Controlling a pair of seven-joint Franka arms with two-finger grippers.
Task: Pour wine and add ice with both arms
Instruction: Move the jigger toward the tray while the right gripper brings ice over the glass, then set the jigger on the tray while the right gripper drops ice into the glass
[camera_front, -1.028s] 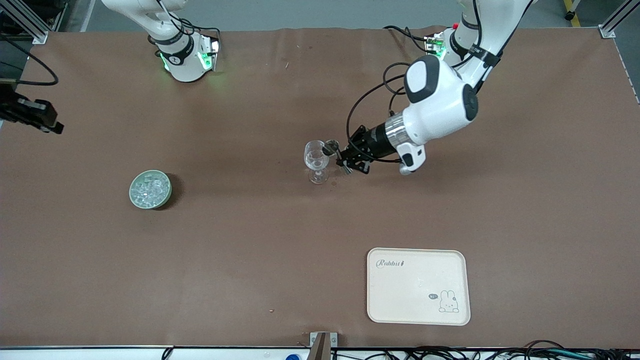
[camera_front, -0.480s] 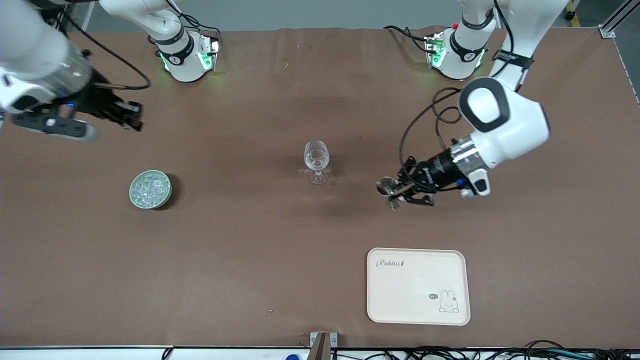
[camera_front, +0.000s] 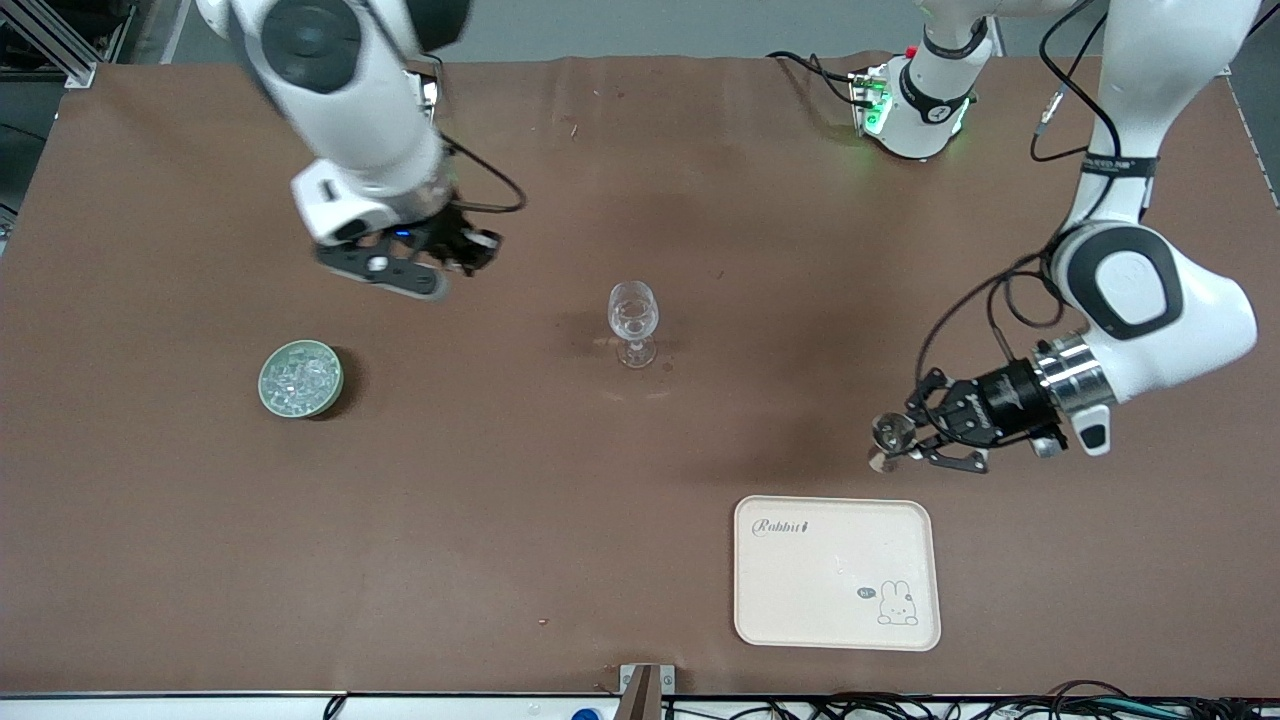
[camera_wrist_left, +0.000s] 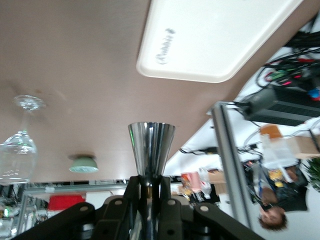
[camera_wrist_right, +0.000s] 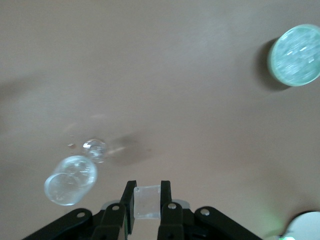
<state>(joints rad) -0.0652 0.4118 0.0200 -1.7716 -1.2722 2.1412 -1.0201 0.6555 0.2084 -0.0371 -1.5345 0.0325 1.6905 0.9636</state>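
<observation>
A clear stemmed wine glass stands upright mid-table. A green bowl filled with ice cubes sits toward the right arm's end. My right gripper hangs over the table between the bowl and the glass. In the right wrist view it is shut on one clear ice cube, with the glass and bowl below. My left gripper is shut on a shiny metal measuring cup, held high above the table beside the tray's edge. The cup also shows in the left wrist view.
A cream tray with a rabbit drawing lies near the front edge, toward the left arm's end; it shows in the left wrist view too. Cables run along the table's front edge.
My left arm has carried the metal cup away from the wine glass to a spot beside the tray. My right arm has swung in from the table's end toward the glass.
</observation>
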